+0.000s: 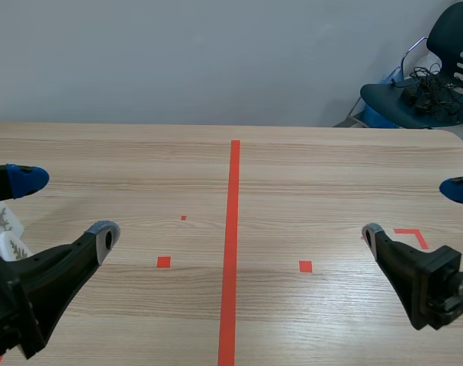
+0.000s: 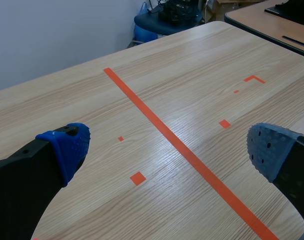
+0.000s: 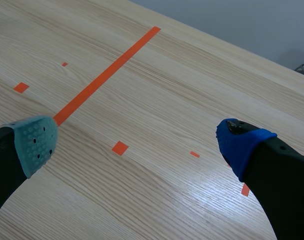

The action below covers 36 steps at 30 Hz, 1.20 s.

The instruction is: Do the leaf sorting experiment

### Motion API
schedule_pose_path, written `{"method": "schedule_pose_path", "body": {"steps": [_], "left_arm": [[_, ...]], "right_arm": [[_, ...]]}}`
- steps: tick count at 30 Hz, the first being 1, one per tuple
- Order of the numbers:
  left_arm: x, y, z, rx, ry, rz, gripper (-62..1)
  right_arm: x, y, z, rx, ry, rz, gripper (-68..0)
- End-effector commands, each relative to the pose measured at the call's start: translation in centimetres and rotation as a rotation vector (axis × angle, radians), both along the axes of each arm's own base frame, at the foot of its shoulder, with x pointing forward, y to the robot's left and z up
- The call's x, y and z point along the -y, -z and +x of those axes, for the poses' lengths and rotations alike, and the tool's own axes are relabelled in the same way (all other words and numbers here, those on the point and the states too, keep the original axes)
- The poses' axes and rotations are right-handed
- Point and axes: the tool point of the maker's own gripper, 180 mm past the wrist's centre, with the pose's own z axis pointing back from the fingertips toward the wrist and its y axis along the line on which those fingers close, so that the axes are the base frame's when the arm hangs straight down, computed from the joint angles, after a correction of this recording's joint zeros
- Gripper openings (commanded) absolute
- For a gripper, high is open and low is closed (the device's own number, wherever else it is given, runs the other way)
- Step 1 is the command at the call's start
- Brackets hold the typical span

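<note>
**Step in hand (judged):** the first pick; no sorting shows yet.

- **White leaf cards** (image 1: 14, 245): two show at the far left edge of the table (image 1: 307, 171). One is printed with a pale frond, the other with a green leaf. Both are partly covered by the left arm, and they overlap. Neither wrist view shows them.
- **Left gripper** (image 1: 65, 206) (image 2: 167, 150): the jaws are spread wide and hold nothing. The blue pad (image 1: 27, 178) is on the far side and the grey pad (image 1: 105, 231) on the near side. The gripper sits just beside the cards, on their inner side.
- **Handling note (judged):**
  - The cards look thin and flat, so a pinch from straight above would likely slip.
  - Better to narrow the spread and take one card by a free edge, with one pad under it and one over.
  - The left wrist camera faces the table's middle, so the arm would need to turn back toward its own side to bring the cards into view.

**Surroundings, left to right:**

- **Tape squares** (image 1: 163, 262): small floor-plan marks either side of the centre, possibly sorting spots.
- **Centre tape line** (image 1: 233, 229): runs away from the robot and divides the table.
- **Right gripper** (image 1: 416, 212) (image 3: 137, 141): the jaws are wide apart and hold nothing. It is well apart from the cards, near a corner mark (image 1: 414, 235).
- **Chair** (image 1: 437, 91): stands beyond the far right corner of the table and carries cables (image 1: 423, 90).

**Obstruction:** the left arm itself, which hides part of the cards in the scene view.
</note>
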Motion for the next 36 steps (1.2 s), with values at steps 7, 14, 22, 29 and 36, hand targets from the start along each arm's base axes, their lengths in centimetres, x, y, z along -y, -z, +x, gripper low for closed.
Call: {"method": "schedule_pose_path", "body": {"steps": [7,14,22,29,36], "left_arm": [[0.23,-0.64,0.14,0.021,-0.003,-0.018,1.4],[0.23,-0.64,0.14,0.021,-0.003,-0.019,1.4],[0.24,-0.65,0.15,0.021,-0.007,-0.022,1.4],[0.23,-0.51,0.13,0.015,-0.006,-0.018,1.4],[0.23,-0.51,0.13,0.015,-0.006,-0.018,1.4]], "right_arm": [[-0.41,-1.84,0.75,0.073,-0.015,0.018,0.4],[-0.40,-1.84,0.75,0.074,-0.009,0.024,0.4],[-0.41,-1.94,0.87,0.078,-0.008,0.024,0.4],[-0.39,-2.12,1.10,0.085,-0.008,0.023,0.4],[-0.39,-2.12,1.10,0.085,-0.008,0.023,0.4]]}}
